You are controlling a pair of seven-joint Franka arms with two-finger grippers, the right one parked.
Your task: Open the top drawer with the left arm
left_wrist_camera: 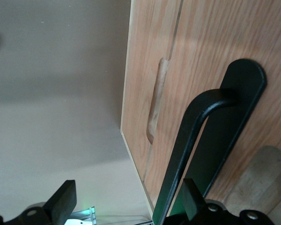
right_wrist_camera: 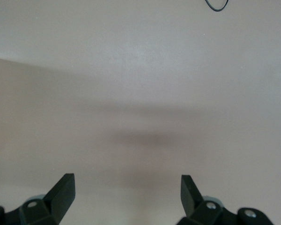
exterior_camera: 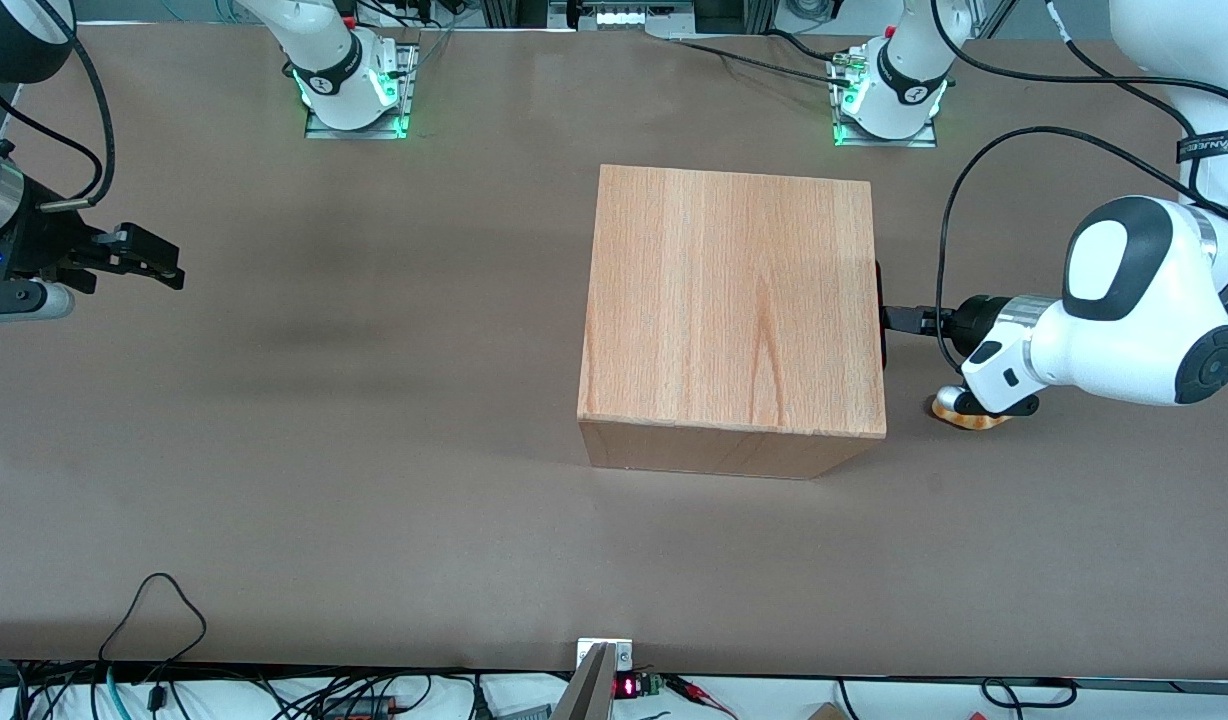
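The wooden box stands mid-table with its drawer face turned toward the working arm's end. The top drawer shows as a pale-wood front panel, flush with the box, with a long black bar handle. In the front view only a thin black sliver of the handle shows at the box's edge. The left arm reaches steeply down toward that face. Its gripper is right at the handle. In the wrist view the gripper is open, with the bar inside the gap, close to one finger.
A carved finger recess sits in the wood panel beside the drawer front. A small orange-tan object lies on the table under the left arm's wrist. The brown table surrounds the box.
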